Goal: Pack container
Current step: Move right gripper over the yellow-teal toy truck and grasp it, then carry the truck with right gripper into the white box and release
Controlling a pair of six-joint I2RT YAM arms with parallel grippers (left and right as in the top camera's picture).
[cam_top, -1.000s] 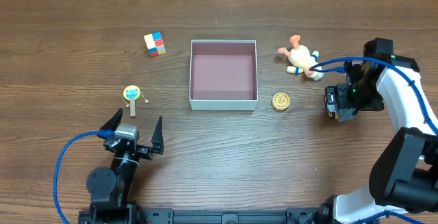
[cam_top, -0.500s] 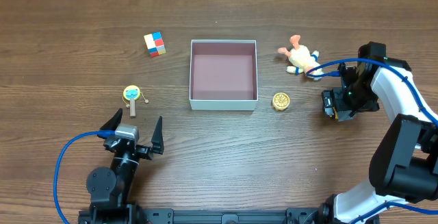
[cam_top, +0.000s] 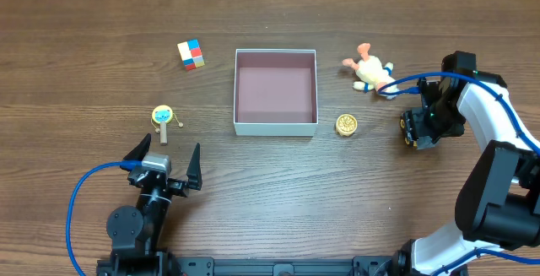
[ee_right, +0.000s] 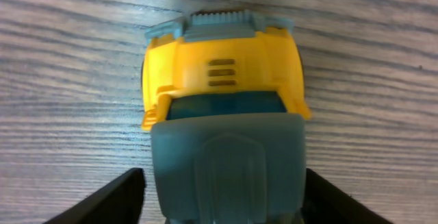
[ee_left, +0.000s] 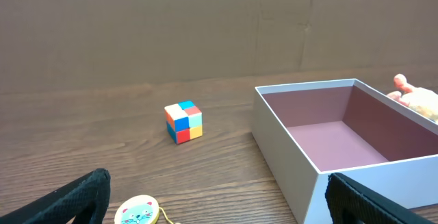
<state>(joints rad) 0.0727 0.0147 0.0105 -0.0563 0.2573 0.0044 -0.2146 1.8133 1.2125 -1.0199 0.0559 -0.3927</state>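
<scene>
The container (cam_top: 276,127), a square white box with a pink-mauve inside, stands empty at the table's middle; it also shows in the left wrist view (ee_left: 287,155). My right gripper (cam_top: 415,129) is low over a yellow and grey-blue toy truck (ee_right: 222,66) to the container's right. Its open fingers (ee_right: 226,193) straddle the truck's grey rear, one on each side. My left gripper (cam_top: 164,159) is open and empty near the front left edge, and its finger tips show in the left wrist view (ee_left: 219,196).
A multicoloured cube (cam_top: 191,54) lies at the back left. A round cat-face toy on a stick (cam_top: 162,116) lies left of the container. A gold disc (cam_top: 347,124) and a pale doll figure (cam_top: 369,69) lie right of the container.
My right gripper has shifted slightly and settled lower over the toy truck. The left arm and the other toys have not moved.
</scene>
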